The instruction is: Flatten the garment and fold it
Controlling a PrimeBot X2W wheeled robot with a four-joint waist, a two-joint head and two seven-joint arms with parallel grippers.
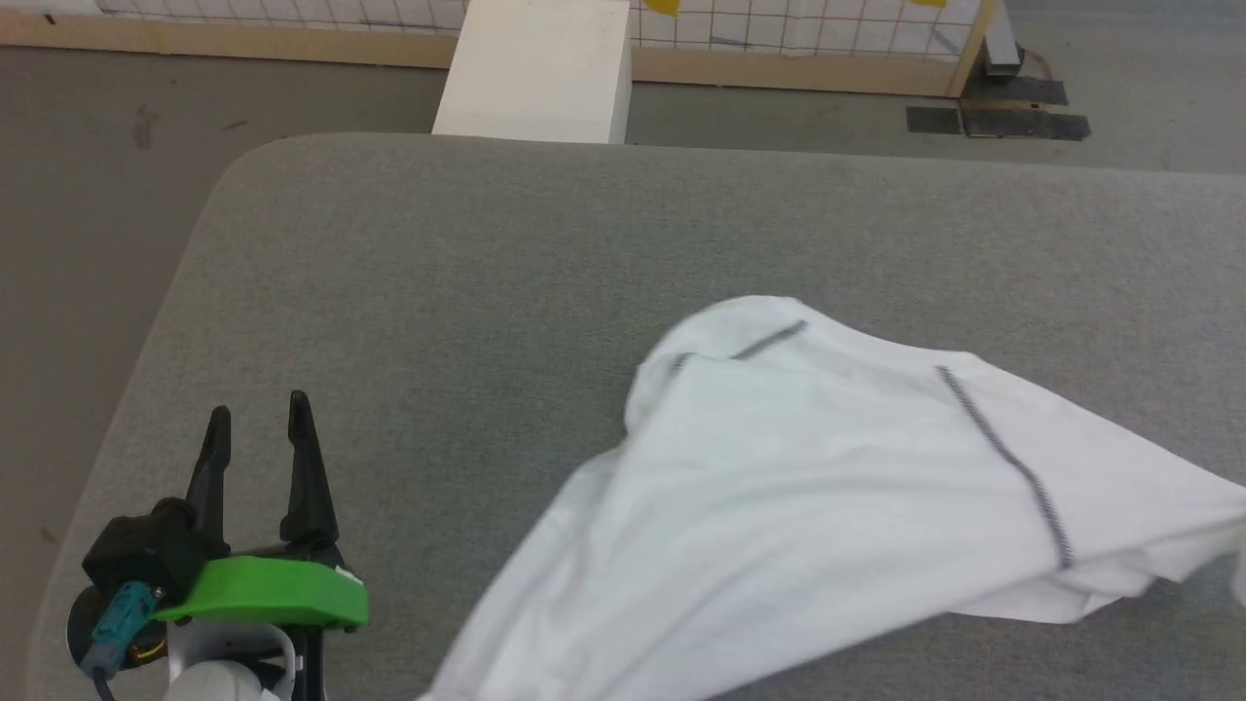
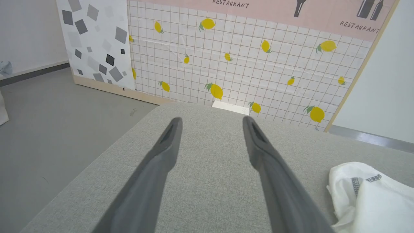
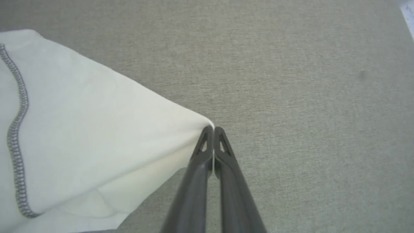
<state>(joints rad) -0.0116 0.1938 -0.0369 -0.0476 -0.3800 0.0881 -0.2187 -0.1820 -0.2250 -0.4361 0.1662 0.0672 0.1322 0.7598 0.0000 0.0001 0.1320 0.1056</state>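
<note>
Two grippers: jaws of the right gripper pinch shut on a corner of the thin white grey-stitched garment, bunched toward the grey fabric worktop's near right corner. The left gripper gapes empty, farther off.

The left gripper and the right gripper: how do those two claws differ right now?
The left gripper has its jaws wide apart; the right gripper has them pressed together. The left gripper holds nothing over the bare grey table; the right gripper pinches an edge of the white garment. Both are long, dark and two-pronged.
</note>
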